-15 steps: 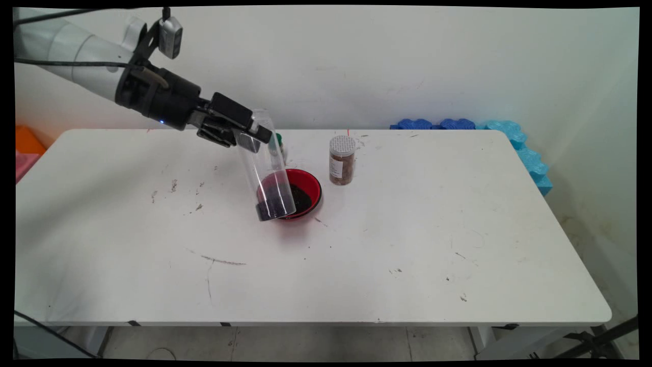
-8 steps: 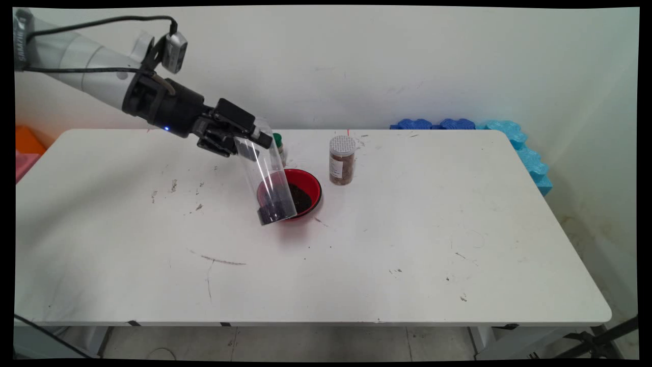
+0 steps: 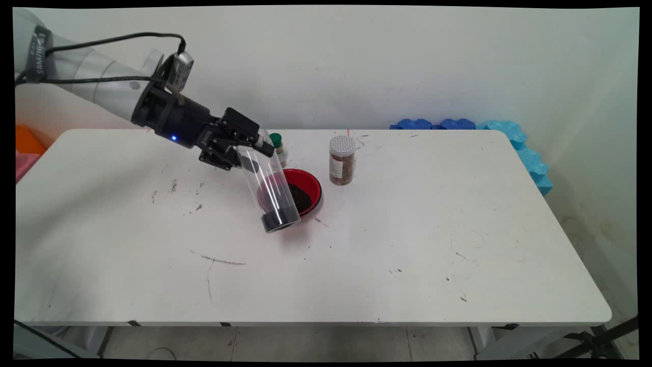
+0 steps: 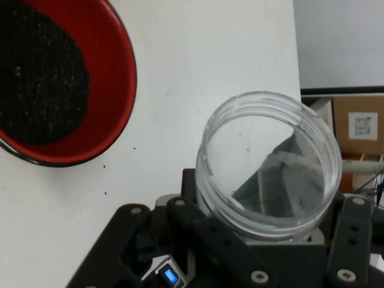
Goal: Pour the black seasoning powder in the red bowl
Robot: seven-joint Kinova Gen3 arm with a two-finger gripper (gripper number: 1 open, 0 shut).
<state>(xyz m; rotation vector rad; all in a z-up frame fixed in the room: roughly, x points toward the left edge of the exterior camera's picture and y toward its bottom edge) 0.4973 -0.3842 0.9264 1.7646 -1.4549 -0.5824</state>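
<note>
A clear plastic cylindrical jar [image 3: 268,186] is clamped near its open mouth by the black gripper [image 3: 248,151] fingers, tilted, dark-bottomed end lowest beside the red bowl of dark grains [image 3: 301,192].

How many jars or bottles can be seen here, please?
3: a clear jar held tilted by the gripper, a brown-filled jar right of the red bowl, a green-capped bottle behind.

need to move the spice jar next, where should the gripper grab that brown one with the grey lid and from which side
Grip the brown spice jar across its round body, below the grey lid. It stands upright; its right side looks clearest, since the red bowl sits left of it.
</note>
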